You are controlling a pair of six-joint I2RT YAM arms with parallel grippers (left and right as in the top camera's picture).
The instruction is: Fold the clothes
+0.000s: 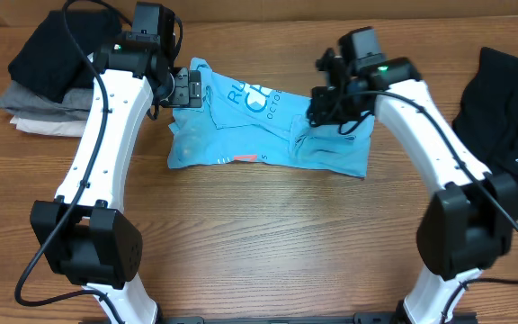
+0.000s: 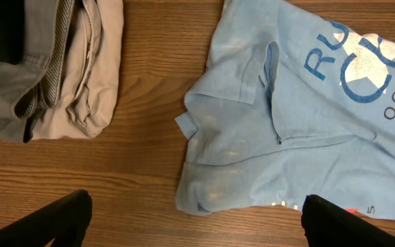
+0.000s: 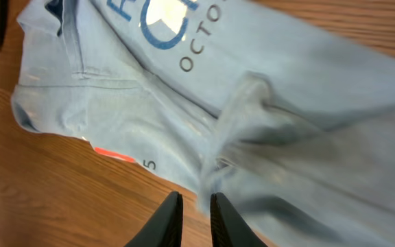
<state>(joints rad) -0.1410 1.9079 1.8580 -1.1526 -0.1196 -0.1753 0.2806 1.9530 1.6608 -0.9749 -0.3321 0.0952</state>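
Note:
The light blue T-shirt [image 1: 241,135] lies crumpled on the table, lettering up. It also shows in the left wrist view [image 2: 286,116] and the right wrist view [image 3: 149,89]. My left gripper [image 1: 187,88] hovers over the shirt's left edge, open wide and empty [image 2: 194,219]. My right gripper [image 1: 322,112] is over the shirt's right part, its fingers [image 3: 196,206] nearly together, empty above a raised ridge of blue cloth. The loose black garment [image 1: 511,126] with a small white logo lies at the far right, untouched.
A neat pile of black, grey and beige garments [image 1: 48,81] sits at the back left; it also shows in the left wrist view [image 2: 46,68], close to the shirt's left edge. Bare wooden table [image 1: 277,234] lies in front of the shirt.

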